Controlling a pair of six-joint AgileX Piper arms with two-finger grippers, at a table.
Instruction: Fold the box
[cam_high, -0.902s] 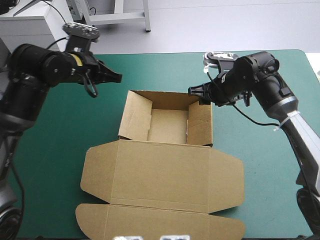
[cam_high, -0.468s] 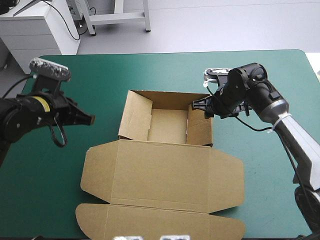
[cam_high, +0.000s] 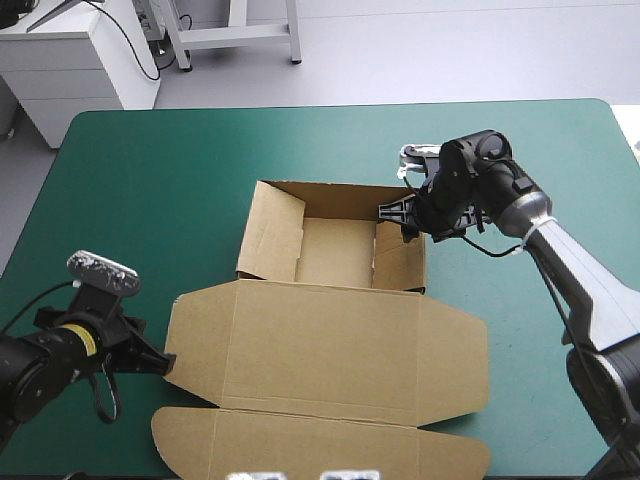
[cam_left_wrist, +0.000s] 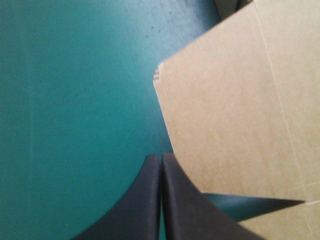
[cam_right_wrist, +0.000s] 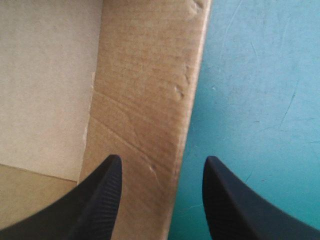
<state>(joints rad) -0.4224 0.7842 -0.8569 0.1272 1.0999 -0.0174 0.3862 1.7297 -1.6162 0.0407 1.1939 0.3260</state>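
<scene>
Box: the brown box lies mid-table on the teal-green cover. Its far half is a tray with raised walls, and its lid lies flat on the near side.
Right gripper: part open and empty. It straddles the box's right wall, one finger inside and one outside, probably so it can pinch that wall.
Left gripper: fingers pressed together and empty. The tip is well above the table, near the lid's left flap.
</scene>
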